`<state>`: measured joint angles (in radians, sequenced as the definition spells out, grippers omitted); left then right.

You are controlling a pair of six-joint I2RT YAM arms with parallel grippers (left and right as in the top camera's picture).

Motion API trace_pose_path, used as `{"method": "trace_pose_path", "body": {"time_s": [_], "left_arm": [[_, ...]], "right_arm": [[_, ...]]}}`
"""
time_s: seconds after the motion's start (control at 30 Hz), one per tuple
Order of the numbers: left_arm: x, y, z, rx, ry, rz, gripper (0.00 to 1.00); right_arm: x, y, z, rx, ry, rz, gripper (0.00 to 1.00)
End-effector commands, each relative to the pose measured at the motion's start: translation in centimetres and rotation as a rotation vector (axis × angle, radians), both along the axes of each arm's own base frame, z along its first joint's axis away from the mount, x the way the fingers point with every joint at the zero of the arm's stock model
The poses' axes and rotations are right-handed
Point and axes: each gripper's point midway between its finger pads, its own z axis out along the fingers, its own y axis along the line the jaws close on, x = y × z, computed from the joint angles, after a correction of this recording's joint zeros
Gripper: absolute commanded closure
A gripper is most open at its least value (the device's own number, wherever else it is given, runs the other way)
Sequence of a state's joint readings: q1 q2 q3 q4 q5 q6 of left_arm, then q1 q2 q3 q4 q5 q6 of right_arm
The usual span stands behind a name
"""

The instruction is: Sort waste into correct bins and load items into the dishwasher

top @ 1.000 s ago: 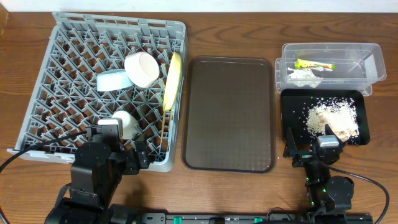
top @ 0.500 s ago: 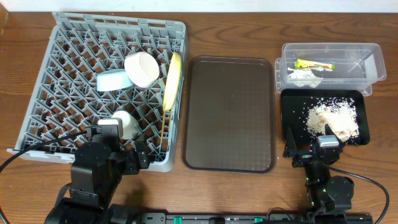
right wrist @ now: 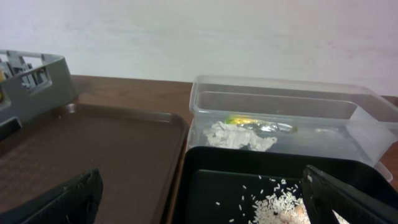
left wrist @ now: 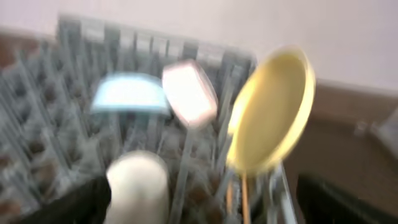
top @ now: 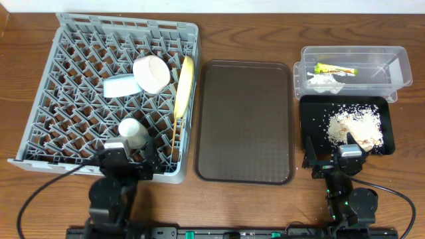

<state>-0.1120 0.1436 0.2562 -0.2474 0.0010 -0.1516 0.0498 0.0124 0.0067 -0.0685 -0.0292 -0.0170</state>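
The grey dish rack (top: 60,99) holds the white bowl (top: 151,73), light blue saucer (top: 119,86), upright yellow plate (top: 184,85), white cup (top: 133,131) and chopsticks (top: 174,136). My left gripper (top: 129,162) is open and empty at the rack's front edge. Its blurred wrist view shows the cup (left wrist: 138,186), plate (left wrist: 272,112) and gripper (left wrist: 205,208). The clear tub (top: 392,66) holds the wrapper (top: 335,68) and tissue (top: 324,82). The black tray (top: 312,109) holds rice scraps (top: 355,125). My right gripper (top: 331,154) is open and empty at its front edge, as its wrist view (right wrist: 205,205) shows.
The brown serving tray (top: 246,119) lies between the rack and the bins, with nothing on it. The right wrist view shows it (right wrist: 93,149) to the left of the black tray (right wrist: 249,158) and the tub (right wrist: 280,102).
My left arm has drawn back toward the table's front edge and sits lower, and the white cup now shows fully. The right arm has not moved.
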Motion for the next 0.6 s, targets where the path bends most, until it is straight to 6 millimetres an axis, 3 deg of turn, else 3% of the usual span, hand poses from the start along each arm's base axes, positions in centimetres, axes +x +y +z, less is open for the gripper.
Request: {"method": "trace_pose_path", "body": {"time_s": [0.0,0.17,0.23,0.27,0.33,0.57], "left_arm": [[0.8,-0.1,-0.6,0.005,-0.121,-0.004,0.05],[1.2,-0.2,-1.1,0.055,-0.22,-0.014,0.05],[1.1,-0.2,-2.0,0.074,-0.183,-0.017,0.05],[0.9,-0.2,-3.9,0.069,-0.105,-0.023,0.05],[0.8,-0.3,-4.8,0.053,-0.071,-0.025,0.05],[0.8,-0.3,-4.8,0.054,-0.067,-0.024,0.05]], "right_arm": [[0.0,0.0,0.0,-0.014,-0.002,0.001,0.01],[0.0,0.0,0.0,-0.014,-0.002,0.001,0.01],[0.0,0.0,0.0,-0.014,-0.002,0.002,0.01],[0.0,0.0,0.0,-0.014,-0.002,0.001,0.01],[0.0,0.0,0.0,-0.014,-0.002,0.001,0.01],[0.0,0.0,0.0,-0.014,-0.002,0.002,0.01]]}}
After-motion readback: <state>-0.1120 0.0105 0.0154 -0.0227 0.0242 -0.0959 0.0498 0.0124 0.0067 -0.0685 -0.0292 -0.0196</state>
